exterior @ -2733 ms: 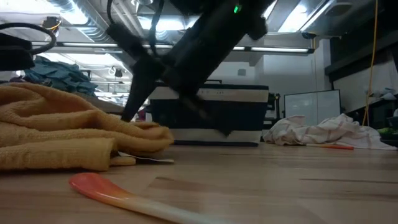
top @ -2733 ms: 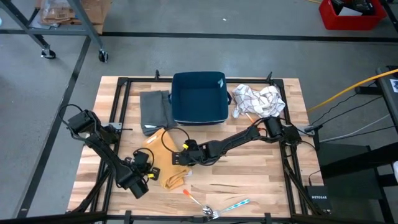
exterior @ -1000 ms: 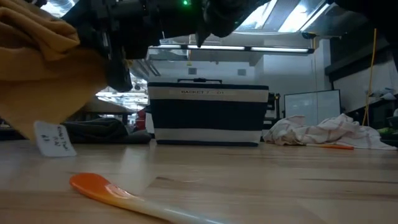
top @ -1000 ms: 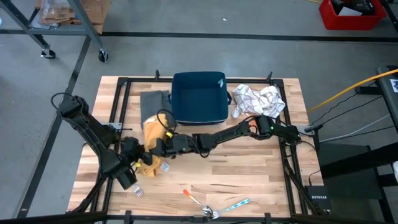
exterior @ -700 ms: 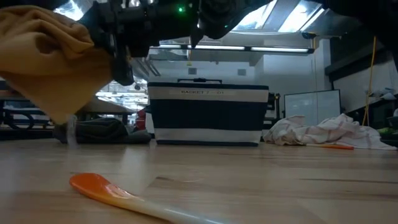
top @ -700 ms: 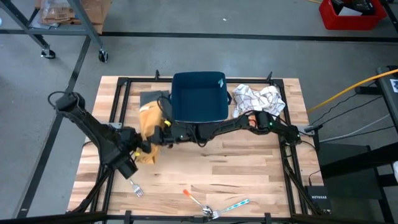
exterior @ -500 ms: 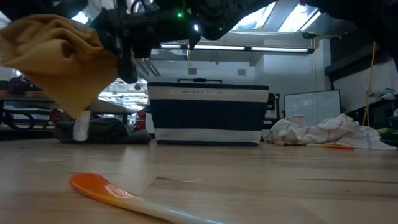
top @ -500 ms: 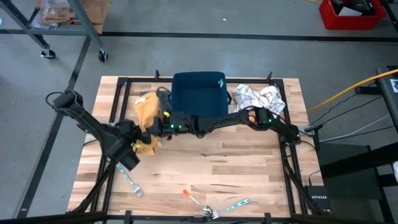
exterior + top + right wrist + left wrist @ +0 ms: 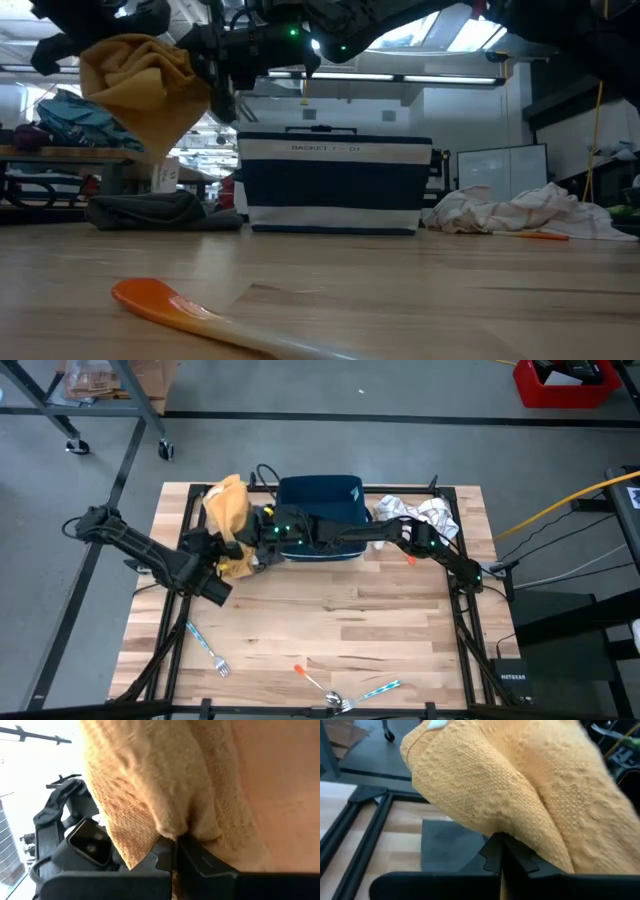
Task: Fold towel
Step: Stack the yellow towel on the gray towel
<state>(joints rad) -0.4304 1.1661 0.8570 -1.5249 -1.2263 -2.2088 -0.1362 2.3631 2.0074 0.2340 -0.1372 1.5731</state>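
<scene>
Both grippers — left gripper and right gripper — pinch the yellow towel shut-fingered, holding it bunched in the air just left of the blue basket, probably to carry it over the grey cloth.

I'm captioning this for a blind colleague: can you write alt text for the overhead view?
Both arms hold a yellow towel bunched up in the air over the table's back left corner, beside a dark blue basket. The left gripper and right gripper pinch it. Utensils lie near the front edge.
</scene>
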